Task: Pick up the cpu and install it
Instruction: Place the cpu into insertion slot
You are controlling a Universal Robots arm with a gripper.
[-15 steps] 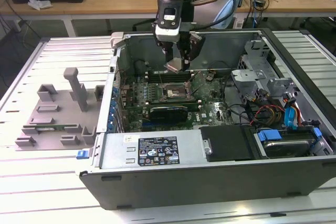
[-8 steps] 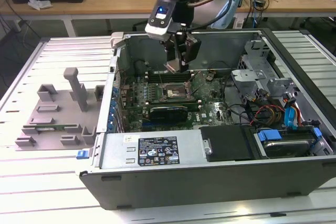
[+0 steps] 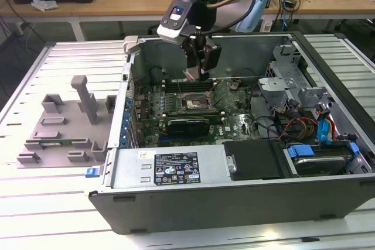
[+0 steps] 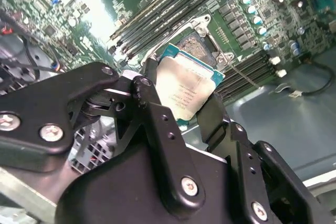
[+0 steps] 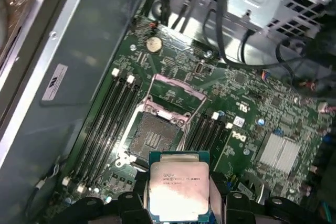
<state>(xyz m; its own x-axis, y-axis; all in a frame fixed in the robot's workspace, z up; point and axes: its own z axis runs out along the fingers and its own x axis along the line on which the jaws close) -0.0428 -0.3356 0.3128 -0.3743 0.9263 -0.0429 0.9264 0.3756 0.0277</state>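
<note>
Holding one cpu, end effector near one socket.

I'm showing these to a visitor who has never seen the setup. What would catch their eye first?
The open computer case on the slatted table stands out in the exterior view, with the arm's gripper hanging inside it. In both wrist views the gripper is shut on the cpu, silver top showing, held close to the open motherboard socket and not yet seated.
</note>
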